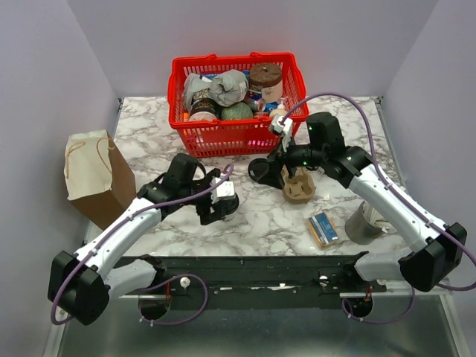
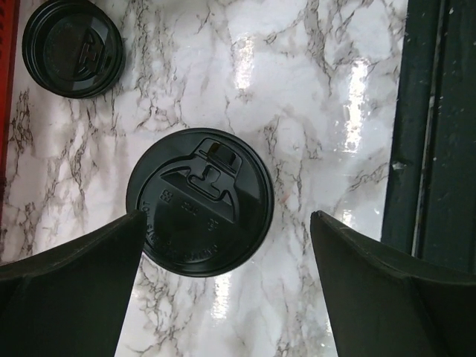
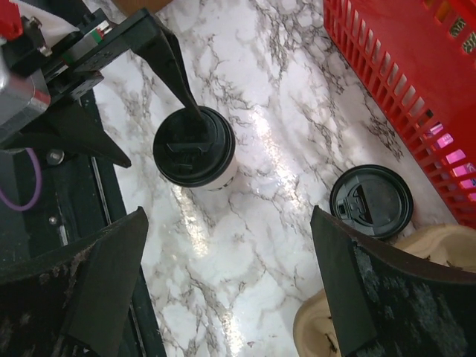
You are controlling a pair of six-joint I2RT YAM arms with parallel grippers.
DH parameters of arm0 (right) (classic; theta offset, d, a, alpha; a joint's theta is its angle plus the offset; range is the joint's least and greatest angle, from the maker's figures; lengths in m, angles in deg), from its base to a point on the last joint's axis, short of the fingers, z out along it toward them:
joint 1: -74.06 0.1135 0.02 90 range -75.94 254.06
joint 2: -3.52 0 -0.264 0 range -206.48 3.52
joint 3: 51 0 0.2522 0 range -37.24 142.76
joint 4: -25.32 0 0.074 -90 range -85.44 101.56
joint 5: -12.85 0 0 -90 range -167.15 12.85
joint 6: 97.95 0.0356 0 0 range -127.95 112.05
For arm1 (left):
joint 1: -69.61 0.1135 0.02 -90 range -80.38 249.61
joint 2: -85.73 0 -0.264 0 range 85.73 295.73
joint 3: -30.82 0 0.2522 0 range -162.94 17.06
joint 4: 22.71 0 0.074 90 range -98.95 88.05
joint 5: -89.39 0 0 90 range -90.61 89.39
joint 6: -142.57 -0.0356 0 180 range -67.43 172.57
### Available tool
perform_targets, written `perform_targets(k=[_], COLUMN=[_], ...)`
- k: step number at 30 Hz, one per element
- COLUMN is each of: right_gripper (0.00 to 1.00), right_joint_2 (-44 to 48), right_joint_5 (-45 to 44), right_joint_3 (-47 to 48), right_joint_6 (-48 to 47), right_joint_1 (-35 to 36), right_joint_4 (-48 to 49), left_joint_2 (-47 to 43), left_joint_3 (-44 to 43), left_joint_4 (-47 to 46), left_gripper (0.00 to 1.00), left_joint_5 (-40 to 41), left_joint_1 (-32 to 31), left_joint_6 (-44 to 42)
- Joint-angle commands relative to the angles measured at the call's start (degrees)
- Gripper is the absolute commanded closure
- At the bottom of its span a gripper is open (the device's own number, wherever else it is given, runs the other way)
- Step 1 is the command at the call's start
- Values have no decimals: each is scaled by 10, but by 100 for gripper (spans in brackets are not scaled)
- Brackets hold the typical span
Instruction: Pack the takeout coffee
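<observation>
Takeout coffee (image 3: 201, 156) stands on glossy marble table (image 1: 260, 219) between pale walls (image 1: 245, 30).

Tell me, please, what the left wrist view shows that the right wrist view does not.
Only the left wrist: the lid of the takeout coffee seen whole from above, framed by the open left gripper. Only the right wrist: the cup's white side, the left gripper from outside, and a cardboard cup carrier. Both: the coffee, the loose black lid, the marble table.

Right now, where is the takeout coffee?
Top view: the takeout coffee stands left of centre, under the open left gripper, left of the loose lid.
</observation>
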Motion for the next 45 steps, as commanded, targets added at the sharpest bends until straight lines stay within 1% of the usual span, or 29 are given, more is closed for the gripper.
perform_targets(k=[1,8,16,24,29,34,38,45], right_gripper=[0,0,0,0,0,0,0,0], right_joint_2=[25,32,23,8,8,4,1,0], right_joint_5=[-26,-25,-20,-20,-20,-19,-19,-14], right_joint_3=[-11,-18,-13,-4,-8,-8,-5,-7], right_joint_6=[-17,-17,-15,-14,-14,-13,-14,-14], right_joint_1=[-8,-15,-20,-21,-22,-22,-22,-23], right_joint_4=[-19,-19,-11,-5,-3,-1,-2,-1], left_joint_2=[18,43,65,75,69,64,61,58], left_joint_3=[8,14,13,14,10,26,19,-6], left_joint_4=[-63,-89,-78,-90,-60,-89,-94,-61], left_gripper=[1,1,1,2,2,1,1,1], left_joint_5=[53,99,125,159,134,146,156,118], left_joint_1=[-33,-59,-63,-63,-63,-64,-64,-64], left_joint_6=[-46,-57,-88,-79,-84,-68,-67,-45])
